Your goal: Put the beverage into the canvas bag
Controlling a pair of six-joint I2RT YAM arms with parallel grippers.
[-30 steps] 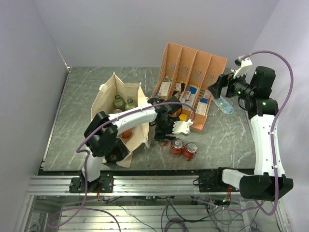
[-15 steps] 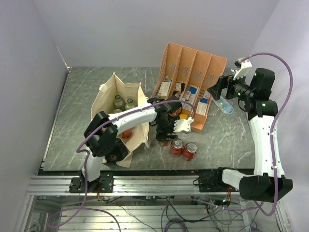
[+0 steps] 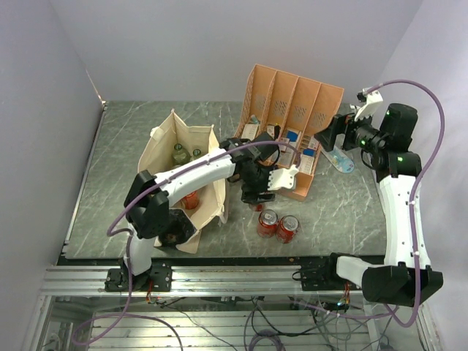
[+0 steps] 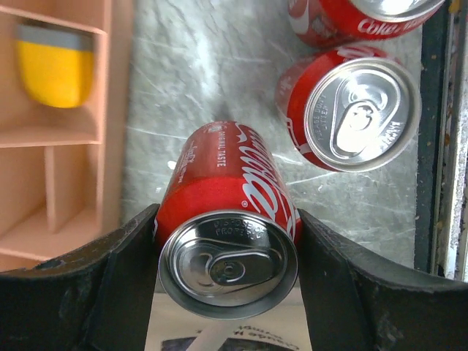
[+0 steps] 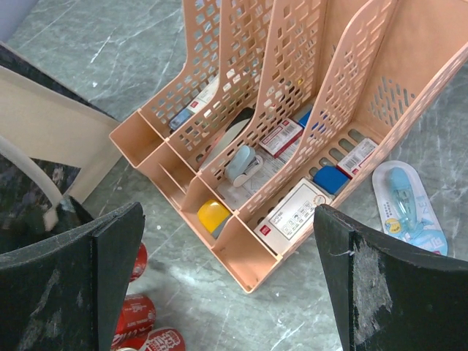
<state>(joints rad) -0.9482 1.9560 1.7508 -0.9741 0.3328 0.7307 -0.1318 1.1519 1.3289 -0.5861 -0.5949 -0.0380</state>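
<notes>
The beverage, a red cola can (image 4: 228, 219), hangs top-up between my left gripper's (image 4: 228, 252) black fingers, which press on both of its sides. In the top view the left gripper (image 3: 257, 194) hovers just right of the canvas bag (image 3: 170, 146), with a sliver of the can (image 3: 256, 207) showing under it. The cream bag stands open; bottles (image 3: 180, 153) and a red can (image 3: 191, 200) are inside. My right gripper (image 5: 230, 248) is wide open, high over the organizer with nothing between its fingers; its view catches the bag's edge (image 5: 44, 121).
Two more red cans (image 3: 268, 221) (image 3: 287, 228) stand on the table right of the bag; in the left wrist view they are the two cans at the top right. The orange-pink organizer (image 3: 292, 110) stands behind them. A blister pack (image 3: 340, 159) lies to its right.
The left gripper has closed on the can and lifted it off the table, moving slightly away from the other two cans. The right arm has barely moved.
</notes>
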